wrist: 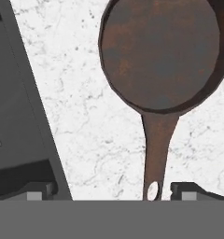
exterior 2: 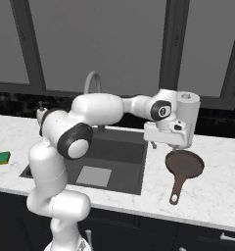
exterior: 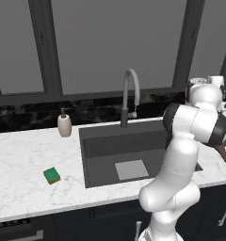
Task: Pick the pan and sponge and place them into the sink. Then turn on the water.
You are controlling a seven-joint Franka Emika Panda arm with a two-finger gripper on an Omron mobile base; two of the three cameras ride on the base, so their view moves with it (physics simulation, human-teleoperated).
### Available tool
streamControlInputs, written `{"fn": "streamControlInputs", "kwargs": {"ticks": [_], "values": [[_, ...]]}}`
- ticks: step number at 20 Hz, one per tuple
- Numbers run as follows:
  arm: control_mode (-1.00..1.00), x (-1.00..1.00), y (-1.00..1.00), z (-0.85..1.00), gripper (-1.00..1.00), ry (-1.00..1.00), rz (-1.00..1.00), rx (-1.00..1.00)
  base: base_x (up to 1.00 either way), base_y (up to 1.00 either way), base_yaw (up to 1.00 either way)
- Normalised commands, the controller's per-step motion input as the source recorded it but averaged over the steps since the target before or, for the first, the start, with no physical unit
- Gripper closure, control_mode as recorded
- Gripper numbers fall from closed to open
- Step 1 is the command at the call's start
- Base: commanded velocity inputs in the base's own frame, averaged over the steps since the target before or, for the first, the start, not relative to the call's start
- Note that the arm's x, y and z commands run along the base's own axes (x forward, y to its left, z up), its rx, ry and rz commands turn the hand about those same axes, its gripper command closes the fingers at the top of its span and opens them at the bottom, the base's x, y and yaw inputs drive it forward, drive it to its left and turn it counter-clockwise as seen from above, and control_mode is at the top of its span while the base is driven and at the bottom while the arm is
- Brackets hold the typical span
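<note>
The dark reddish-brown pan (exterior 2: 184,164) lies on the white counter right of the sink (exterior 2: 120,147), its long handle (wrist: 157,149) pointing toward the front edge. My gripper (exterior 2: 163,145) hovers open well above the counter, near the pan. In the hand view the gripper (wrist: 114,192) holds nothing, and the handle's looped end sits just inside the right fingertip (wrist: 188,190). The green and yellow sponge (exterior: 52,175) rests on the counter left of the sink (exterior: 100,146), far from the gripper. No water falls from the faucet (exterior: 130,94).
A beige soap dispenser (exterior: 64,124) stands at the back left of the basin. My own white arm (exterior: 181,155) reaches across the sink's right side. Dark window frames rise behind the counter.
</note>
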Motion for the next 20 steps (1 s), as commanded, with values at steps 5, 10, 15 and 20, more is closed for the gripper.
{"fn": "streamControlInputs", "kwargs": {"ticks": [5,10,15,20], "values": [[-1.00,0.00,-0.15,-0.30,-1.00,0.05,0.00,0.00,0.00,0.00,0.00],[-1.00,-0.07,-0.23,-0.29,-1.00,0.02,0.00,0.00,0.00,0.00,0.00],[-1.00,-0.19,-0.46,-0.27,-1.00,0.01,0.06,0.05,0.00,0.00,0.00],[-1.00,-0.12,-0.42,-0.28,-1.00,0.01,0.08,0.07,0.00,0.00,0.00]]}}
